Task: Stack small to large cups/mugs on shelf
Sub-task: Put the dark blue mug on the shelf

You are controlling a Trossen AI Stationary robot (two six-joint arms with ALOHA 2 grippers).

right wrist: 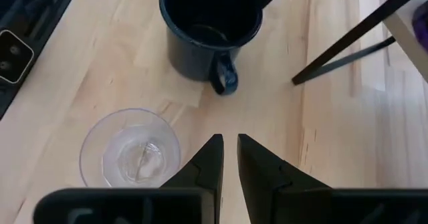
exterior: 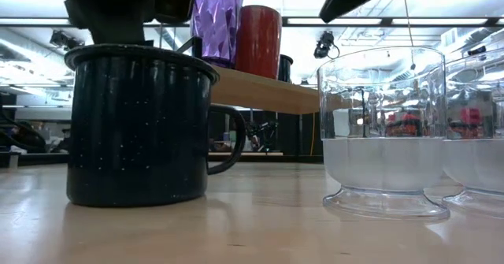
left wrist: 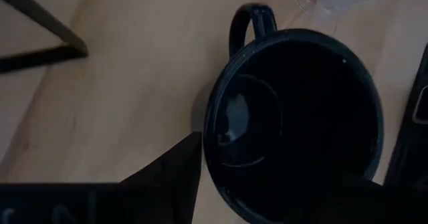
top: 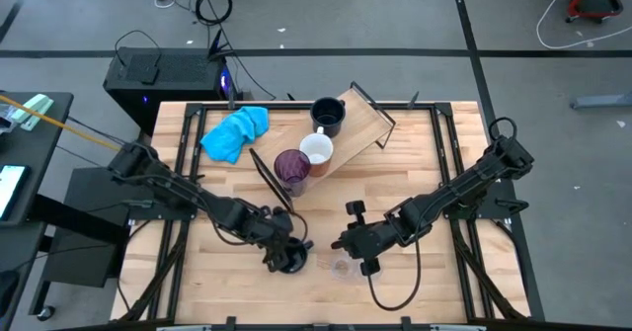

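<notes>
High view: the shelf [top: 360,124] lies skewed across the far half of the table [top: 444,282]. It carries a dark navy mug [top: 327,117], a red mug [top: 317,150] and a purple tumbler [top: 291,169] in a row along its edge, all mouth-up. A second navy mug [top: 290,260] stands near the front edge of the table, under the left gripper [top: 286,255]. A small clear cup [top: 345,268] stands just beside the right gripper [top: 354,252].

Low view: the near navy mug [exterior: 138,126] stands upright, long axis vertical, with its handle toward the clear cups [exterior: 384,130]. Its speckled finish suggests enamelled metal: judged stiff, moderately heavy, smooth-walled. The clear cups look thin, light, slippery and easily cracked; each flares to a foot.

Left wrist view: the camera looks down into the mug [left wrist: 301,124], handle pointing away from the wrist. The left gripper is partly open, one dark finger [left wrist: 170,167] outside the wall. It is not seen pinching anything. Recommended hold: across the rim and wall, clear of the handle.

Right wrist view: the right gripper [right wrist: 230,154] is nearly pressed together, with only a narrow slot between its tips, and holds nothing. It hovers over bare table between the clear cup [right wrist: 130,149] and the mug [right wrist: 209,25], whose handle points toward this wrist. Grip the clear cup lightly, one finger inside the rim and one outside.
</notes>
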